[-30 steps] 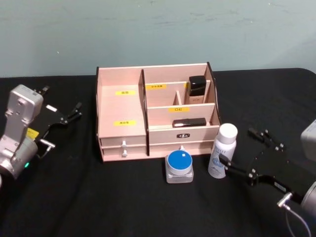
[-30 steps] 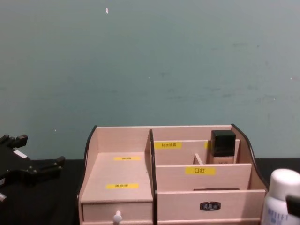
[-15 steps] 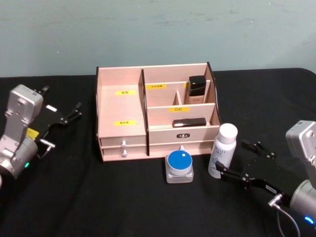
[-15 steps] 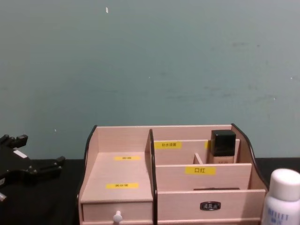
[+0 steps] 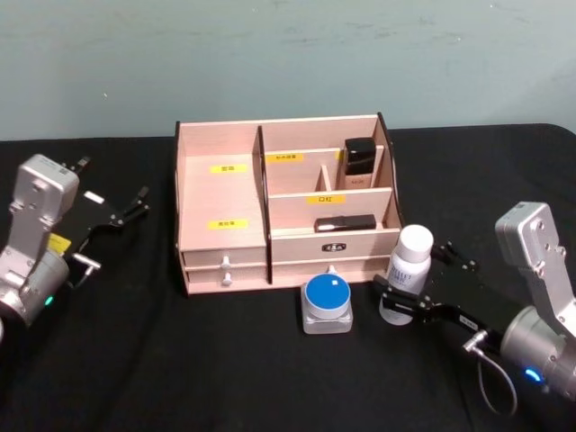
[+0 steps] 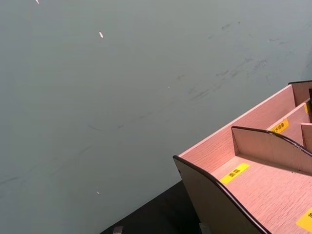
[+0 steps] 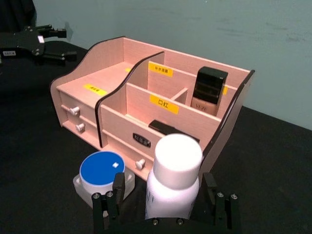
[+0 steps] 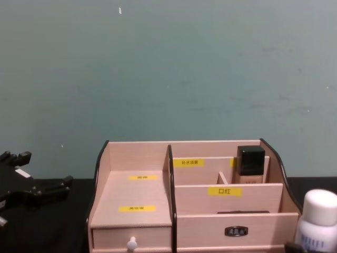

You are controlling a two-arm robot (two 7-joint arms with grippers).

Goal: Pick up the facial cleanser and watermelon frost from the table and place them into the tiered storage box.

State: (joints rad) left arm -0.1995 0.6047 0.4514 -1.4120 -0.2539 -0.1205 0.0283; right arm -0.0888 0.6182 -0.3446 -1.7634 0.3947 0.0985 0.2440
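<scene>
Head view: facial cleanser [image 5: 413,249] is straddled, untouched, by the spread right gripper [image 5: 409,265]; watermelon frost [image 5: 327,302] beside it, tiered storage box [image 5: 223,193] behind; left gripper [image 5: 114,178] parked, spread.

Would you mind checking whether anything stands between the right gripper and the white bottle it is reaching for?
Nothing visible does. The right gripper has its open fingers either side of the white bottle. The blue-lidded jar stands beside it, outside the fingers. The left gripper sits left of the wooden box.
</scene>
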